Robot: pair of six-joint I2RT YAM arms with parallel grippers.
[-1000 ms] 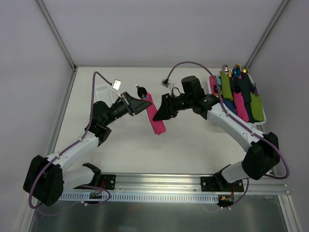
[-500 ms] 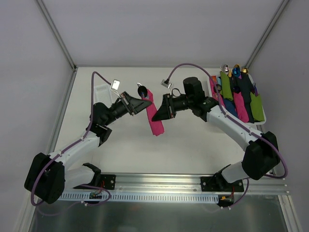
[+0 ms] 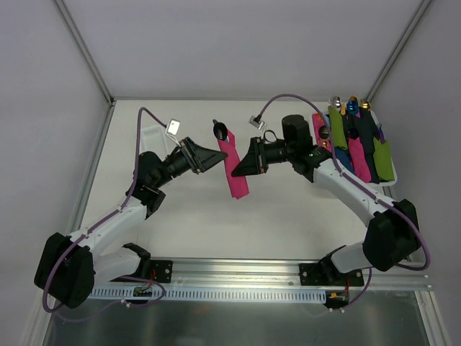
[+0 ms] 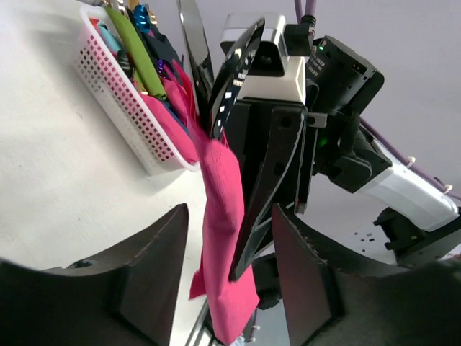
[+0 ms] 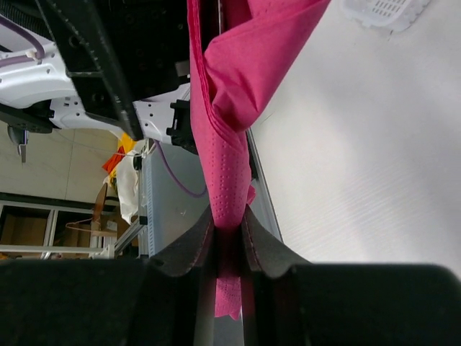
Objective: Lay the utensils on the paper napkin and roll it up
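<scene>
- The slim magenta-pink paper napkin roll point(image 3: 235, 169) was held clear of the white table point(image 3: 288, 216), between the two arms. The glossy black utensils point(image 3: 220, 130) protruded from its far end.
- The right gripper point(image 5: 227, 231) was clamped hard across the roll, with the paper squeezed flat between its fingers. It alone carried the load.
- The left gripper point(image 4: 230, 213) stood with jaws parted, one finger on either side of the roll, and gripped nothing.
- The step in hand was judged to be the hand-over of the finished roll to the right arm, probably bound for the white perforated plastic basket point(image 4: 122, 108) holding other rolls.
- To do this well, the right clamp should not slacken, since the utensil handles could slide out of the paper.
- The left fingers should back straight away without catching the loose flap, and the roll should not be tipped heads-down.
- Compared with one second earlier, the left jaws, then closed on the roll's upper part, had released.
- The roll and the utensil heads had shifted slightly right and away from the bases, and the right wrist had drawn a little towards the basket side.
</scene>
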